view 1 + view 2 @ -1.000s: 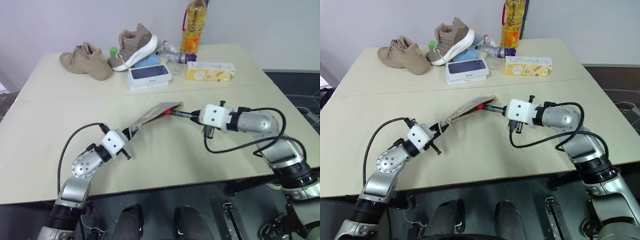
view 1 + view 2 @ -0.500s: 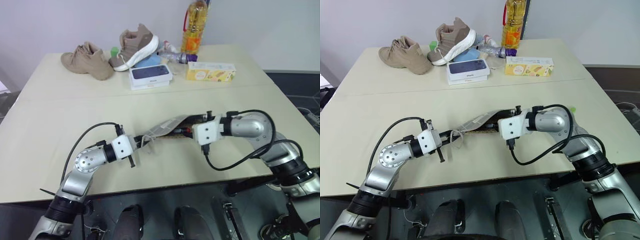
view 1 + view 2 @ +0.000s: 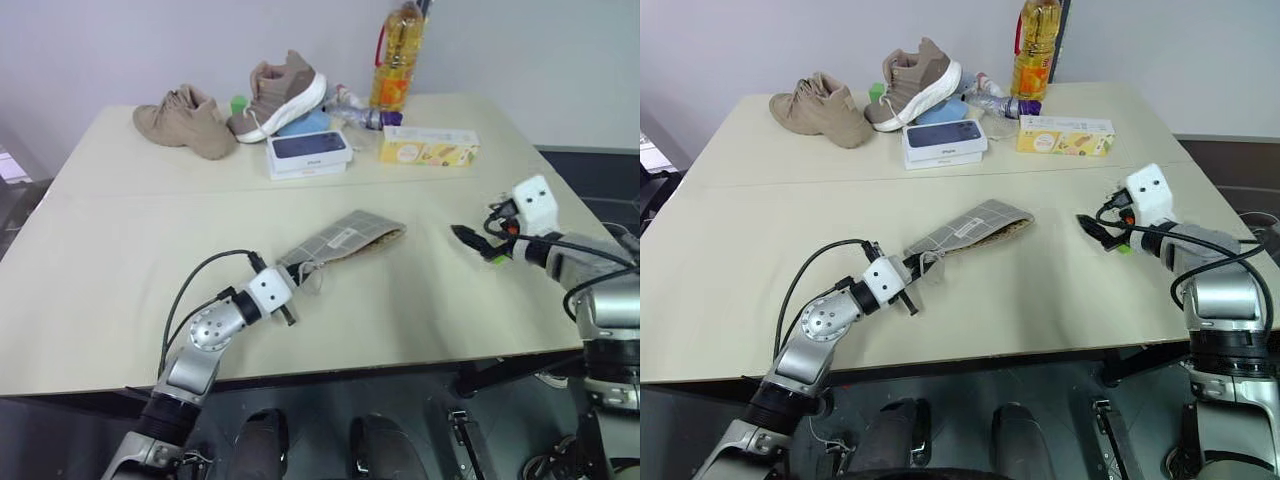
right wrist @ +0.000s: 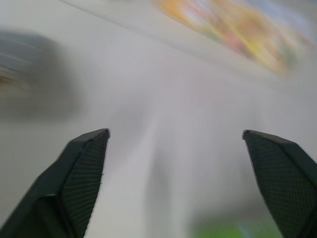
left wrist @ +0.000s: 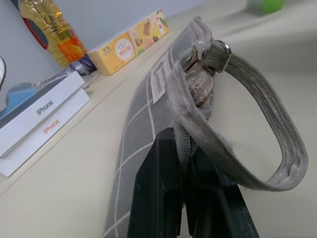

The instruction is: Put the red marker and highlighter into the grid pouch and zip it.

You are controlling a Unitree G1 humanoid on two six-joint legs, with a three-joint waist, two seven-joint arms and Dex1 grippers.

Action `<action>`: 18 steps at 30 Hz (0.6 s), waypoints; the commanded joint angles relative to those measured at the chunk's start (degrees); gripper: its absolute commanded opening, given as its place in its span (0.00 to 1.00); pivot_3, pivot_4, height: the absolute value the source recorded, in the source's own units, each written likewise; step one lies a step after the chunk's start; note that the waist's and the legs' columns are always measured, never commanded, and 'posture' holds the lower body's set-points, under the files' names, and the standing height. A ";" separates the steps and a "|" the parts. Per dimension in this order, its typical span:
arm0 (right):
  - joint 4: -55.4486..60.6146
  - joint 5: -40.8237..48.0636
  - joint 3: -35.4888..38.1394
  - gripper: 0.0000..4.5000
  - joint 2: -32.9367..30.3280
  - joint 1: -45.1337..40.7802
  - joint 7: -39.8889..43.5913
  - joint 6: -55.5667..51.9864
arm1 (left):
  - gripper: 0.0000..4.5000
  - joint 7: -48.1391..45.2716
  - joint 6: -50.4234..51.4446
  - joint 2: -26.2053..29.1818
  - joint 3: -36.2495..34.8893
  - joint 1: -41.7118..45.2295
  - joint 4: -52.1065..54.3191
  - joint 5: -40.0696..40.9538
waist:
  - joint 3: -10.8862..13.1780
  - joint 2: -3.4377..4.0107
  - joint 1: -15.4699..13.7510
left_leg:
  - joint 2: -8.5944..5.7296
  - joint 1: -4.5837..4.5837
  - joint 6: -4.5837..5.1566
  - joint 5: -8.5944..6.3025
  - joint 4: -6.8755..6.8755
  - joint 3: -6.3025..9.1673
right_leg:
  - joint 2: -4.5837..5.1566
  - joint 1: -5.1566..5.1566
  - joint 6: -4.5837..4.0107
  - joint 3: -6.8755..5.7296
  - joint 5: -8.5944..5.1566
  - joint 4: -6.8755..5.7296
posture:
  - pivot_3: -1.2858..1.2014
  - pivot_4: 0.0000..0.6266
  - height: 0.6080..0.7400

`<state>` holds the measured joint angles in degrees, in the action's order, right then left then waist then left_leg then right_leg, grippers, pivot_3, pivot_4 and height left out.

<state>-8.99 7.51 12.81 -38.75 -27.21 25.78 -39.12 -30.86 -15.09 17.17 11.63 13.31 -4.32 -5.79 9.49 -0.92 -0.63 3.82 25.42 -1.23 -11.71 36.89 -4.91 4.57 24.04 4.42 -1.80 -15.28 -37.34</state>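
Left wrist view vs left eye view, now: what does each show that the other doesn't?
Left wrist alone: the left pincer's fingers shut on the grid pouch's end, its grey loop strap and metal ring zip pull close up, and "iPhone" printed on the phone box.

Left eye alone: the two tan shoes, and the right pincer open, off to the pouch's right.

Both: pouch, phone box, yellow carton, oil bottle, table.

— What do the robot's arms look like?
— Silver metal segments with round joints, each ending in a white boxy wrist block.
— Cables?
— Black ones loop beside each forearm. The fingers point(image 4: 81, 173) are black, tapered, finely textured.
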 commanded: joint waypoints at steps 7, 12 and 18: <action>-9.97 0.10 11.35 0.99 10.13 -7.13 -23.41 -9.87 | 0.00 1.70 -1.23 -1.98 1.61 1.36 0.41 -0.54 | -0.02 0.04 0.17 | 0.00 0.01 0.01 -0.01 -0.01 -0.01 | -0.03 0.00 0.19 0.00 0.10 -0.01 | 0.52 0.24 0.97; -10.70 2.69 12.93 0.94 12.71 -8.41 -24.49 -12.53 | 0.00 1.95 -1.10 -2.37 1.42 1.44 0.67 -0.40 | -0.02 0.05 0.16 | 0.00 0.01 0.03 -0.01 0.01 0.00 | -0.03 -0.03 0.20 0.00 0.11 0.00 | 0.52 0.24 0.97; -9.66 3.93 13.34 0.33 13.38 -8.92 -25.51 -13.28 | 0.00 2.49 -0.79 -2.25 0.83 1.01 1.08 -0.34 | -0.02 0.06 0.29 | 0.01 0.00 0.04 -0.02 0.02 0.01 | -0.03 -0.04 0.20 0.00 0.11 0.00 | 0.52 0.24 0.97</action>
<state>-19.47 10.48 25.55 -25.70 -35.99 0.53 -51.95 -29.03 -15.27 14.91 12.72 14.21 -4.72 -6.51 9.46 -0.86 -0.34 3.82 25.43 -1.19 -11.73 36.91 -4.89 4.53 24.00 4.63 -1.80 -15.18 -37.34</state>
